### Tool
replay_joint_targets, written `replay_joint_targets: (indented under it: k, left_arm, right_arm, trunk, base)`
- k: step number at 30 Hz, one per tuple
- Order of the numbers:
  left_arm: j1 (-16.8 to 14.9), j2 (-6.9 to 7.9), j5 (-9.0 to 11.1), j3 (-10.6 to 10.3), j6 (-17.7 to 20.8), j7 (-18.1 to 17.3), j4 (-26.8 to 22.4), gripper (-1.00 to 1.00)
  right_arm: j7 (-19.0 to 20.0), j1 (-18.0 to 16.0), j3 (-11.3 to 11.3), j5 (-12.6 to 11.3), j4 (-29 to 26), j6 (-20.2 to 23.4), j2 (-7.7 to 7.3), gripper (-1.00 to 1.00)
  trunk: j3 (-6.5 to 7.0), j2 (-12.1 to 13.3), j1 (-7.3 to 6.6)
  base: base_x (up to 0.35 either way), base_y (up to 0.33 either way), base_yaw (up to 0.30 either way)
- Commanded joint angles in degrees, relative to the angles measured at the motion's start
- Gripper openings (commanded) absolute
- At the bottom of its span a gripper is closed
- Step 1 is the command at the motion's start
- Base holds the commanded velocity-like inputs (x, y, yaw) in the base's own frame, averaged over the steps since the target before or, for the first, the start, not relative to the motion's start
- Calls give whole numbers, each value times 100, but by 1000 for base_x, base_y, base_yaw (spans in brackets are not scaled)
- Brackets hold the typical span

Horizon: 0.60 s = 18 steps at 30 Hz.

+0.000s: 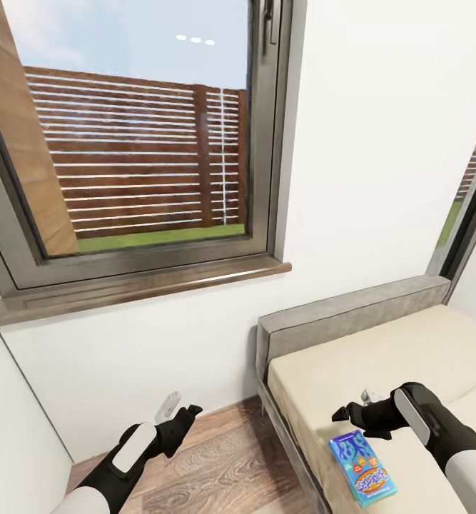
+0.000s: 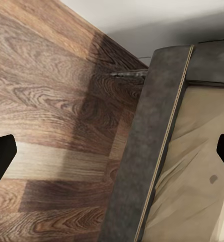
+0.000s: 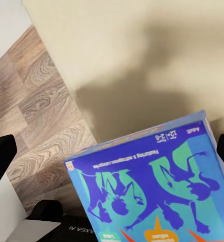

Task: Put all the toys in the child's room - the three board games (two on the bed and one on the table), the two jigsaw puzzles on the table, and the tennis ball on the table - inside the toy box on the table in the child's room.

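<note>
We face a white wall with a large grey-framed window (image 1: 138,143) and a wooden sill; a slatted fence shows outside. Below it lies wood-plank floor (image 1: 223,464), and beside that the bed (image 1: 409,357), beige mattress on a grey frame with a low headboard. A blue board game (image 1: 362,469) lies flat on the mattress near the bed's floor-side edge. Our right gripper (image 1: 352,412) hovers just above the game, jaws wide and empty. Our left gripper (image 1: 184,414) hangs over the floor beside the bed, jaws wide, holding nothing. The box lettering is too small to read.
</note>
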Motion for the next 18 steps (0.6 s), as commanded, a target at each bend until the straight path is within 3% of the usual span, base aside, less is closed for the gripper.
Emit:
replay_joint_targets:
  k: [1,18]
  left_arm:
    - [-2,3,60,-17,3,51,-12,100]
    - [6,3,25,-30,-20,51,-12,100]
  right_arm:
    - [59,-4,19,57,-3,7,-6,100]
    - [57,-4,36,57,-3,7,-6,100]
  trunk:
    - [-6,-3,-1]
    - [-6,-3,-1]
  base:
    - [0,0,13]
    - [0,0,4]
